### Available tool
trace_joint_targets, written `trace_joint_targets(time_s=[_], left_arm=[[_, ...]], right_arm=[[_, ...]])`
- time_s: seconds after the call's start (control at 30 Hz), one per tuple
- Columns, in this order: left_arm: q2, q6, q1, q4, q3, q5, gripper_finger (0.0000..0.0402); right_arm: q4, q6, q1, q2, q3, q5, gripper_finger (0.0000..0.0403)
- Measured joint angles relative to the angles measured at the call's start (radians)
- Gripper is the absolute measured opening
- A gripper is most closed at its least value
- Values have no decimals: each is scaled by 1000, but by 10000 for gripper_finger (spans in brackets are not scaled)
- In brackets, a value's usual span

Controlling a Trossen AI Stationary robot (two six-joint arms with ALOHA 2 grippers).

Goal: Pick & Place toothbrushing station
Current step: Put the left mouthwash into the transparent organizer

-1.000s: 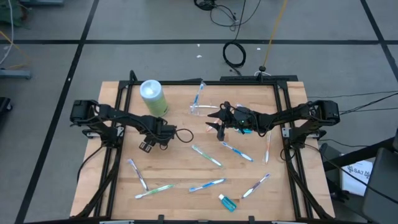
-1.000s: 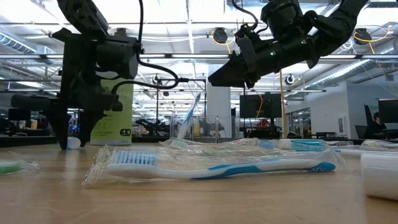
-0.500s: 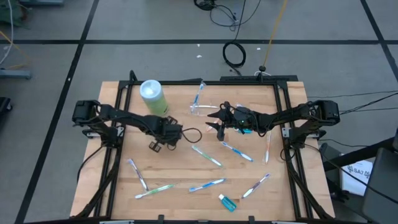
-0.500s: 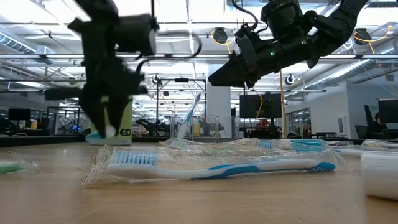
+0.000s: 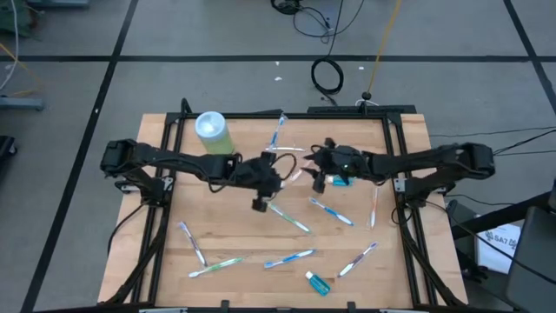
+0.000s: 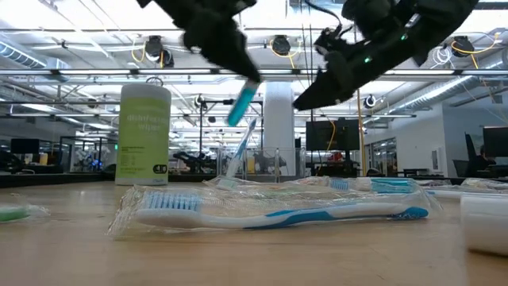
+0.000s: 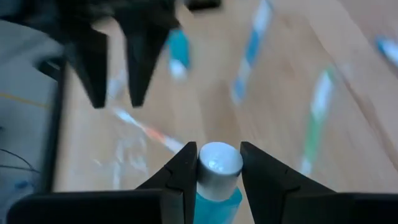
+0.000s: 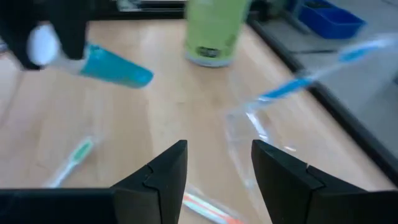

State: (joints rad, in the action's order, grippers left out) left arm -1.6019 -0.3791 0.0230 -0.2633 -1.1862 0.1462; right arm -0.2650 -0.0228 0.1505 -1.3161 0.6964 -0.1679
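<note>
Left wrist view gives the clearest look: the left gripper (image 7: 219, 168) is clamped on a small blue tube (image 7: 216, 196) by its white cap (image 7: 219, 163). From overhead, that gripper (image 5: 261, 193) sits mid-table beside the clear plastic cup (image 5: 284, 153), which holds one blue toothbrush (image 5: 278, 132). The low view shows the tube (image 6: 242, 103) tilted, up off the table. The right gripper (image 8: 214, 163) hovers with fingers parted, empty. The green canister (image 5: 214, 136) stands behind.
</note>
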Motion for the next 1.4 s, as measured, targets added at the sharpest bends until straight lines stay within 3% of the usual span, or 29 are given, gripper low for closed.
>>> trace_joint_targets(time_s=[0.13,0.27,0.47,0.77,1.1,1.4], left_arm=[[-17,55,-26,251,9,42,102],[-17,133,-62,389,24,100,102],[-29,214,-109,411,36,138,102],[-171,305,-192,673,71,166,102],[-289,381,-204,729,73,466,102],[-325,547,-201,688,72,585,103]], right_arm=[[173,57,0,114,0,-46,171],[217,114,-1,175,-1,-45,171],[194,114,-1,192,-44,-42,171],[86,108,6,192,-75,-41,171],[79,108,6,192,-76,-41,171],[74,108,6,192,-76,-41,171]])
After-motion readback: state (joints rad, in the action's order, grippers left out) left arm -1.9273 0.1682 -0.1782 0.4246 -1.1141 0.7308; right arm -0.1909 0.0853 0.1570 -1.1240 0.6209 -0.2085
